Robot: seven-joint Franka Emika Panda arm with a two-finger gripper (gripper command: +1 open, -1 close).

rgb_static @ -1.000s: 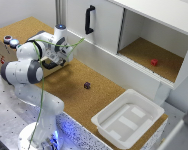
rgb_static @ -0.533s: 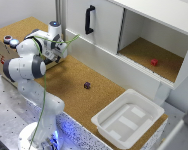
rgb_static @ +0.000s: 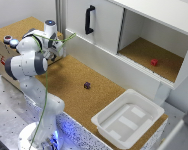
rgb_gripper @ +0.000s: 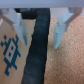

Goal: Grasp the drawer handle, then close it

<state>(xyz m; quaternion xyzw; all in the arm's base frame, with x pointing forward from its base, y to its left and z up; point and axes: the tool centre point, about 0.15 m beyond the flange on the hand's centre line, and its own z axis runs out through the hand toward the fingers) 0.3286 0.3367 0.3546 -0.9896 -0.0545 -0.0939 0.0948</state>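
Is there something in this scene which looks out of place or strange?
Mildly: a small dark cube lies alone on the cork surface, and a red cube sits in the white cabinet's open compartment. Nothing looks spilled or damaged.

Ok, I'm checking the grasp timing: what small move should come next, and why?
Probably open the fingers further. In the wrist view the black drawer handle runs between them, while the gripper is open and already letting go of it.

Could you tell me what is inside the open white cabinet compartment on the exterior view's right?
Inside the white cabinet, a small red object sits on the cork-lined shelf. Nothing else shows there; the part behind the closed door with the long black handle is hidden.
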